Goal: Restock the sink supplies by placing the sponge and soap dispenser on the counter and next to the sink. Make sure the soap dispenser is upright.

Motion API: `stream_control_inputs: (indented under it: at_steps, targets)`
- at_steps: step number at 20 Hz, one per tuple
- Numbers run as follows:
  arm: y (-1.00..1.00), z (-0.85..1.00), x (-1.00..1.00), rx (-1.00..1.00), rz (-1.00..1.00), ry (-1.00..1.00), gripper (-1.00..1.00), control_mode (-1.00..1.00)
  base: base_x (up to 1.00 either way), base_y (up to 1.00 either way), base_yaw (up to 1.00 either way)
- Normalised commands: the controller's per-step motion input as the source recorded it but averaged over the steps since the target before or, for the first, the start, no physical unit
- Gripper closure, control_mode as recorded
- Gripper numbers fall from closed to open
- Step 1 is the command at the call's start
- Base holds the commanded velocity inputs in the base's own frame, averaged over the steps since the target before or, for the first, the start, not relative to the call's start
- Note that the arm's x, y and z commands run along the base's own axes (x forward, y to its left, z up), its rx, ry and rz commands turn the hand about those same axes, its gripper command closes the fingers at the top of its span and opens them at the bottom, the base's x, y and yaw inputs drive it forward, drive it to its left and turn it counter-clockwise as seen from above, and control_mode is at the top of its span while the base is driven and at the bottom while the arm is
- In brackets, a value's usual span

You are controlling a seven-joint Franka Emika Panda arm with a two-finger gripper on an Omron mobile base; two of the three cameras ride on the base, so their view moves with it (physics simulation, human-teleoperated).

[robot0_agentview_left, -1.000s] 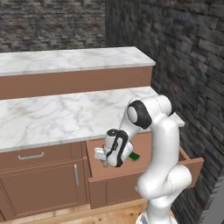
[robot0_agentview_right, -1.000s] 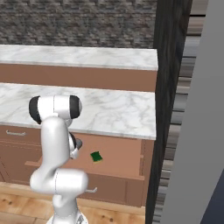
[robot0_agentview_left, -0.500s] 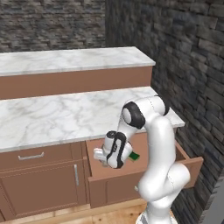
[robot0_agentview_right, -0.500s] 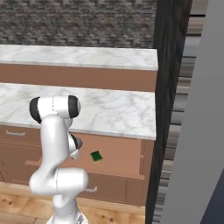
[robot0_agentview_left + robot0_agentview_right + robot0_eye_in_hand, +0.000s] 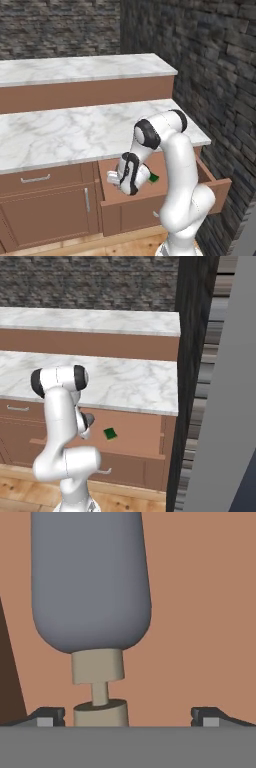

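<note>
Hand view: my gripper (image 5: 127, 716) hung wide open over the soap dispenser (image 5: 91, 582). Its long axis ran straight ahead, pump end nearest, between my fingertips (image 5: 46, 716).

In the hand view the soap dispenser (image 5: 90, 582) lies on the drawer floor (image 5: 200, 612), pump end toward six o'clock. From the right base view the sponge (image 5: 110, 433) lies in the open drawer (image 5: 135, 432) under the marble top (image 5: 125, 383), apparently well apart from the dispenser.

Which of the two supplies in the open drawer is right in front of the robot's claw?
The soap dispenser: the gripper points at its pump top, fingers open either side. The green sponge lies off to one side.
</note>
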Motion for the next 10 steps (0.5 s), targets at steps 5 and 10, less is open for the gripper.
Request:
stream_control_inputs:
  at_steps: [5,10]
  targets:
    - [0.00,-0.02,0.01,0.00,0.00,0.02,-1.00,-1.00,0.00,0.00,0.00]
    - [0.00,0.00,0.11,0.00,0.00,0.04,1.00,-1.00,0.00,0.00,0.00]
